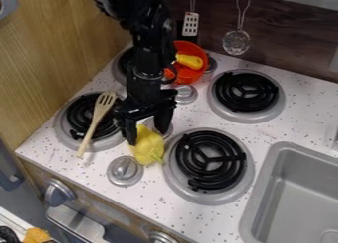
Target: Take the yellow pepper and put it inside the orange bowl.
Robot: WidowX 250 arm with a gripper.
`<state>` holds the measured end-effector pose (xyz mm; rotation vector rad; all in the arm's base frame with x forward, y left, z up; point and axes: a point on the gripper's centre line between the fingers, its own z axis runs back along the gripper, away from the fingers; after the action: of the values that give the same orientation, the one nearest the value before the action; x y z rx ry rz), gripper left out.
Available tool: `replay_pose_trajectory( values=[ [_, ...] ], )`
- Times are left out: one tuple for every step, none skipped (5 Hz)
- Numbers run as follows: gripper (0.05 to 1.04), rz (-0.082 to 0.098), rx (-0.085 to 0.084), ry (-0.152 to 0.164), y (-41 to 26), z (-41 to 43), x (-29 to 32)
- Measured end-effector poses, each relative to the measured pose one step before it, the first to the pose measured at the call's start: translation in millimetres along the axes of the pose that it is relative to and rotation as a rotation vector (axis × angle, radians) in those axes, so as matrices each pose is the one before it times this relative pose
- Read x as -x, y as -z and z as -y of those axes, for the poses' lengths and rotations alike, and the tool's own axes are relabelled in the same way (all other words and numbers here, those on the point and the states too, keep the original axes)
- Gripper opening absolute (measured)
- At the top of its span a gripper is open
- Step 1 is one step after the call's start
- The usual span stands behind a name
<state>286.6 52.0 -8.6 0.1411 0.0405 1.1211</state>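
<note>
The gripper [147, 134] hangs over the front left part of the stove, its two fingers apart, one at each side of the yellow pepper's upper end. The yellow pepper [149, 148] lies on the white stovetop between the front left burner and the front right burner, close to a round silver knob. At the back, partly behind the arm, stands the orange bowl [200, 52], holding a yellow object [190, 61].
A wooden slotted spatula [99, 117] lies across the front left burner [84, 111]. Black coil burners stand front right [210, 160] and back right [246, 92]. Silver knobs [125, 171] rise from the stovetop. The grey sink [290, 187] is at the right; utensils hang behind.
</note>
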Motion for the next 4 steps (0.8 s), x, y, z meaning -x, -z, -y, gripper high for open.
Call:
replay_pose_trajectory(
  values=[
    [0.999,-0.0243,0.0261,-0.0104,12.75,-0.34,3.9],
    [0.953,0.001,0.0184,-0.004,2.63,-0.55,0.11],
    [0.856,-0.0018,-0.0096,-0.0119,0.28,-1.99,0.08],
    [0.855,0.0018,-0.0113,0.0078,-0.84,-0.88,-0.39]
  ],
)
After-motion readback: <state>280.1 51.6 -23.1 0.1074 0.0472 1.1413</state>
